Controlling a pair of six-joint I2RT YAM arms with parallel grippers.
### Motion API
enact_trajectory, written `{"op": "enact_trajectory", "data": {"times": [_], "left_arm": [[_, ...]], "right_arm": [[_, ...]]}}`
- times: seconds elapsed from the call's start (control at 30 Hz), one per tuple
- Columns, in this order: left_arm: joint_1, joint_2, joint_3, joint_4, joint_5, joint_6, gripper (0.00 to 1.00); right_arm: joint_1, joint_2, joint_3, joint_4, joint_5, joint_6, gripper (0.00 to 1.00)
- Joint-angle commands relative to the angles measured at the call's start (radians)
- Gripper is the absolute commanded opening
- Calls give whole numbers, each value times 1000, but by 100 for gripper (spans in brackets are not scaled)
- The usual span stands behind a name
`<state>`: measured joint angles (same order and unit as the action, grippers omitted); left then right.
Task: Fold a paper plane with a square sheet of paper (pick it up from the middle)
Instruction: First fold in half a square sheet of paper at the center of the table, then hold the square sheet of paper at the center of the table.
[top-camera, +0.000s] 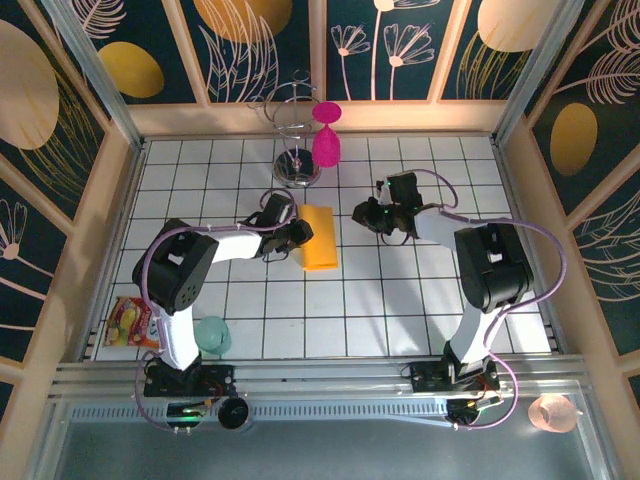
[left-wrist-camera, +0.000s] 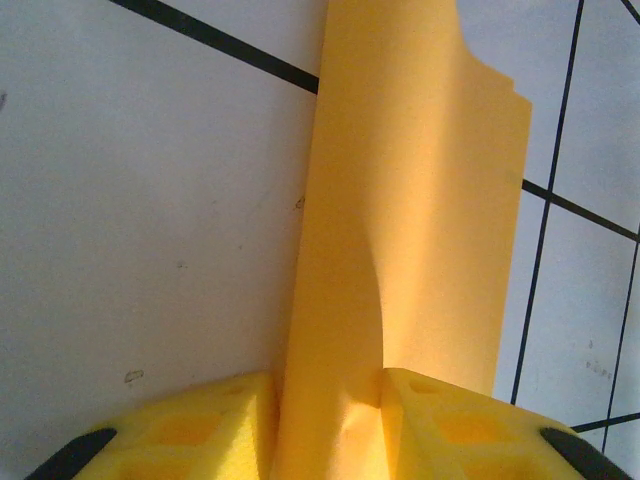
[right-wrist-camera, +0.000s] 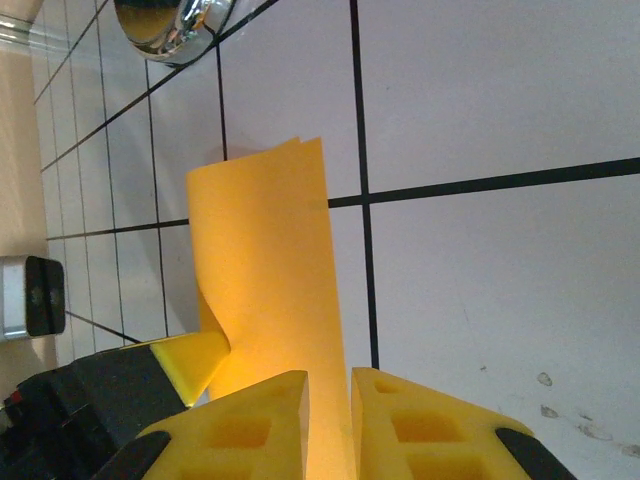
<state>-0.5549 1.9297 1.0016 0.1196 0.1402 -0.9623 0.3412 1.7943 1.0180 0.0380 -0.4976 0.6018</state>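
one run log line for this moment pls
stage: mid-fold | orange-yellow paper sheet: folded over | left hand: part open over its left edge | right hand: nearly closed, raised clear to the right of it

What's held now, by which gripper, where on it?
Left gripper is part open, not pinching the folded orange paper at its left edge. Right gripper: paper shows between its jaws; not gripped.

Left arm (top-camera: 185, 275), right arm (top-camera: 492, 262): white link tubes, bulky black joint housings, rounded corners. Lilac cable (top-camera: 556, 245) looped along ea. arm. Black base plates (top-camera: 190, 378) w/ small green lights. Left gripper (left-wrist-camera: 330, 425), right gripper (right-wrist-camera: 328, 425): yellow moulded fingers (left-wrist-camera: 200, 435), square recesses, black inserts at outer edges.
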Motion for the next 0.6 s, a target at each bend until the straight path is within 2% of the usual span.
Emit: {"op": "enact_trajectory", "data": {"times": [0.0, 0.13, 0.57], "left_arm": [[-22, 197, -52, -177, -56, 25, 35], [-39, 230, -36, -245, -120, 49, 35], [-59, 296, 51, -288, -160, 97, 36]], "right_arm": [[12, 20, 33, -26, -9, -30, 19], [17, 26, 37, -28, -4, -25, 19], [31, 34, 48, -39, 7, -18, 18]]}}
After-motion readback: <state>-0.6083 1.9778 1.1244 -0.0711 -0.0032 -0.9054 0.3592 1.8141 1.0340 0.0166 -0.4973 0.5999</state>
